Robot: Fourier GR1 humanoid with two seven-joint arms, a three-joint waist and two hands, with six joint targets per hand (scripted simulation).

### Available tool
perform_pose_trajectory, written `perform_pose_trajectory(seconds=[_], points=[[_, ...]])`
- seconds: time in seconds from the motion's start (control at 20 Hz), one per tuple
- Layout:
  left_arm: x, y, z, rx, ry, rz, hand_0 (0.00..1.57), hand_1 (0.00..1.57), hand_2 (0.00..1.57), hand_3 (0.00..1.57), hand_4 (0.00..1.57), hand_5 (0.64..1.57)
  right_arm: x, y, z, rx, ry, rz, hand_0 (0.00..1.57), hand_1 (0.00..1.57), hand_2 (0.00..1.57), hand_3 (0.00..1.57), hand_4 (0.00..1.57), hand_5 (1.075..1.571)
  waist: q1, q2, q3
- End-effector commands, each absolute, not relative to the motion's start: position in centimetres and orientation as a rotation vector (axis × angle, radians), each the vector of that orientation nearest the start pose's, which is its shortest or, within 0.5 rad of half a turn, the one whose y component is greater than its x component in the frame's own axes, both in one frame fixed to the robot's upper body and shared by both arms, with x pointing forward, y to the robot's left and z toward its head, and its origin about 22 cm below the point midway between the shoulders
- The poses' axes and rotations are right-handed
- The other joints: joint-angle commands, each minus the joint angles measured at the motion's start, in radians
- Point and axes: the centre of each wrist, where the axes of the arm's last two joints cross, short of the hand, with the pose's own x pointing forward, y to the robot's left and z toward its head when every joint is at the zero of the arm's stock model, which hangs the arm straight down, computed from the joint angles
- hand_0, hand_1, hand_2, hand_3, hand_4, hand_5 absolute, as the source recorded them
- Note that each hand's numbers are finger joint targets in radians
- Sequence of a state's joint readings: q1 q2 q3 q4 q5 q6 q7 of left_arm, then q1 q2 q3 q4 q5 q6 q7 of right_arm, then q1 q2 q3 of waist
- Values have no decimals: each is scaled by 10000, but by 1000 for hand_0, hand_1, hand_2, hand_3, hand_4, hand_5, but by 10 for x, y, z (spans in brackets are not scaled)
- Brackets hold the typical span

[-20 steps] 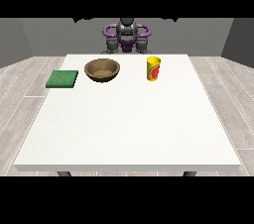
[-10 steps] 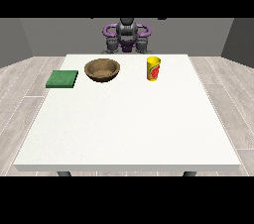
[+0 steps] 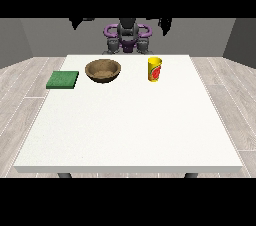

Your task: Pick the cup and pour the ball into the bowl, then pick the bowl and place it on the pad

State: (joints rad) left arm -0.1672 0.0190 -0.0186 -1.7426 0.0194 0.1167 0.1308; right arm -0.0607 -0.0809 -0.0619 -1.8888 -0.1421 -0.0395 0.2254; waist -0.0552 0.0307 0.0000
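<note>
A yellow cup [image 3: 155,69] with a red label stands upright on the white table [image 3: 130,125], at the far side right of the middle. No ball shows from here; the cup's inside is hidden. Left of the cup sits a brown wooden bowl [image 3: 103,70]. Further left a flat green pad [image 3: 63,79] lies near the table's left edge. The hand at the view's left [image 3: 75,22] and the hand at the view's right [image 3: 165,25] are held high, beside the robot's torso, far above all three things and partly cut off by the view's top.
The robot's torso [image 3: 128,37] stands behind the table's far edge. Grey floor surrounds the table on both sides.
Both hands reach a little further down into view at the top than before. Cup, bowl and pad have not moved.
</note>
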Motion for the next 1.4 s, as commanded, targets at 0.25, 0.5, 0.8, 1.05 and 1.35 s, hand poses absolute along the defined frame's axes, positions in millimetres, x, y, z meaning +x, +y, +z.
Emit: perform_pose_trajectory(seconds=[0.25,0.5,0.8,1.05,1.35], points=[[281,252,22,911,-18818,288,0,0,0,0,407,1484,246,-287,82,563,-18694,-464,0,0,0,0,678,1547,-535,1995,-4],[297,235,-15,583,-18109,-420,0,0,0,0,41,1457,265,-296,89,327,-18259,-344,0,0,0,0,671,1560,-321,1552,-3],[309,246,-41,562,-17589,-227,0,0,0,0,138,1433,267,-320,59,227,-17995,-682,0,0,0,0,670,1560,-285,1269,-2],[324,240,-55,915,-17885,41,0,0,0,0,189,1423,266,-313,45,332,-18211,-352,0,0,0,0,671,1563,-600,1594,-2],[312,263,-86,1136,-17889,599,0,0,0,0,887,1555,267,-336,67,570,-18492,-220,0,0,0,0,674,1566,-870,1906,-6]])
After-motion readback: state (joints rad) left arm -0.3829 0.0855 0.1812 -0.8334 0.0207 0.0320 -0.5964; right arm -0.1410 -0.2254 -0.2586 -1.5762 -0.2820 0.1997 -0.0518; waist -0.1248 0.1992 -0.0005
